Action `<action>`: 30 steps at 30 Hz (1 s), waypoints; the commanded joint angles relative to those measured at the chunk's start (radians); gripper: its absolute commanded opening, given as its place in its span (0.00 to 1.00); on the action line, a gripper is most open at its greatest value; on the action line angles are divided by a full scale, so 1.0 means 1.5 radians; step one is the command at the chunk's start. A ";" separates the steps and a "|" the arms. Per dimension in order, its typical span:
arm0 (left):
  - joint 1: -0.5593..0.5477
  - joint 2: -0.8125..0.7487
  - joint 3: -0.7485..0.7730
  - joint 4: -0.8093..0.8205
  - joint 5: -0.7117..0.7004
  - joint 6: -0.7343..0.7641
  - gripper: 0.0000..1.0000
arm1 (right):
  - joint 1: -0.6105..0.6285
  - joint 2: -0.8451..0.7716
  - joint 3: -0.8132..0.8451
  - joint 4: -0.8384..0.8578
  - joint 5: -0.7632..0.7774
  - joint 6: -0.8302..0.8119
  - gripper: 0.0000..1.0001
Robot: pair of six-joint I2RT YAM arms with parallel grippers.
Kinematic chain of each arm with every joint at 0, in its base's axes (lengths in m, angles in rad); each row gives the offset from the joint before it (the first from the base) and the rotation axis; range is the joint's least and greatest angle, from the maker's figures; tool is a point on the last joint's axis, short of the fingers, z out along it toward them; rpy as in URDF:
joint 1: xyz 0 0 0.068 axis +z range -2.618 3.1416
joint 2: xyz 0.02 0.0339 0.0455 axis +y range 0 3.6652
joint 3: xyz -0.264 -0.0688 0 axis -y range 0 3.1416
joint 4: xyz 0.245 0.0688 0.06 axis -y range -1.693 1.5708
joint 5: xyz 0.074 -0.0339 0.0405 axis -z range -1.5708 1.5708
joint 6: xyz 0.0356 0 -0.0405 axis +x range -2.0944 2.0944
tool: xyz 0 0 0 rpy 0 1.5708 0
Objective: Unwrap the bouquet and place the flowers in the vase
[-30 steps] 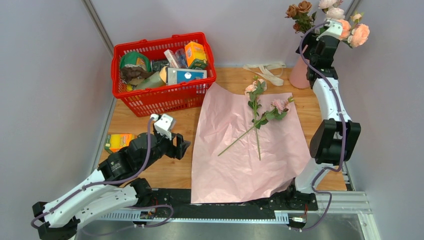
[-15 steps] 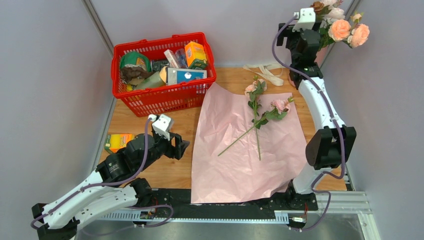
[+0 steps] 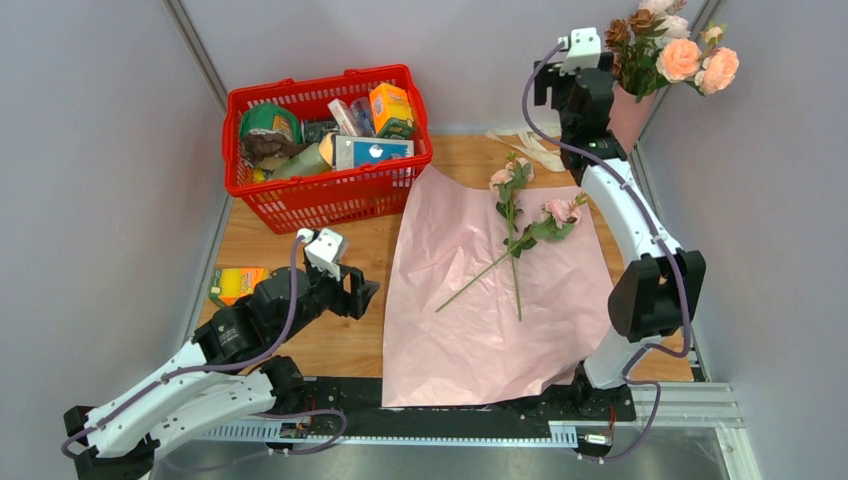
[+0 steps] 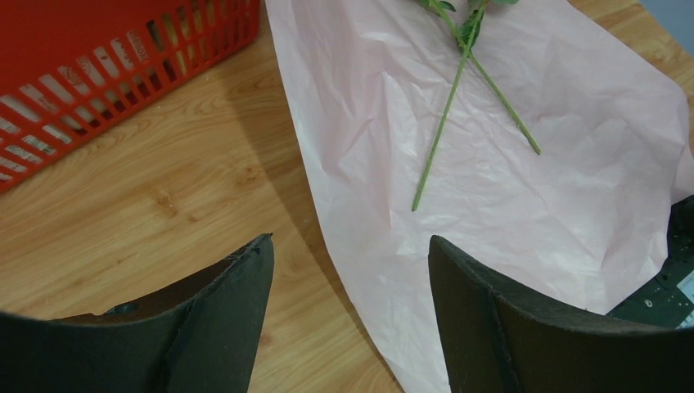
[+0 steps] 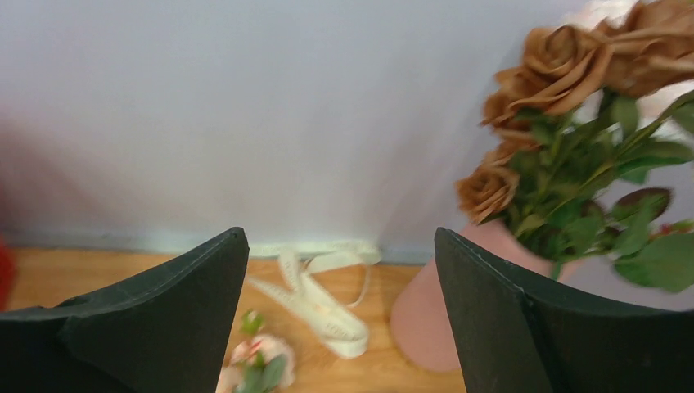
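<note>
Wooden table (image 3: 340,345), contents as follows. Vase (image 3: 628,115): salmon-pink, upright in the upper right corner of the top view, partly hidden behind the right arm; holds a bunch of flowers (image 3: 685,58), peach and pale pink blooms with several brown ones, leaves green. Wrapping paper (image 3: 480,320): pink sheet, opened flat across the centre of the table, creased. Two loose roses (image 3: 515,225): lying on the upper half of the paper, stems crossed, blooms toward the back wall, well apart from the vase. Ribbon (image 3: 532,146): cream, lying loose on the wood between the paper's far edge and the vase. Red basket (image 3: 330,195): upper left, filled with assorted groceries. Orange box (image 3: 237,283): at the left edge of the table. Left gripper (image 4: 352,246): raised well above the bare wood just left of the paper, fingers spread wide, nothing between them. Right gripper (image 5: 340,237): raised at the upper right, just left of the vase and its brown blooms, fingers wide apart, holding nothing; ribbon and vase base visible beyond it.
</note>
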 commanded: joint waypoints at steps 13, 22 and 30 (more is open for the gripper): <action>0.000 -0.077 -0.009 0.033 -0.068 0.007 0.78 | 0.075 -0.360 -0.478 -0.177 -0.061 0.659 0.85; 0.000 -0.061 -0.009 0.029 -0.071 0.009 0.78 | 0.069 -0.393 -0.618 -0.181 0.015 0.804 0.78; 0.000 -0.036 -0.006 0.021 -0.067 0.008 0.78 | 0.053 -0.344 -0.666 -0.107 0.000 0.826 0.76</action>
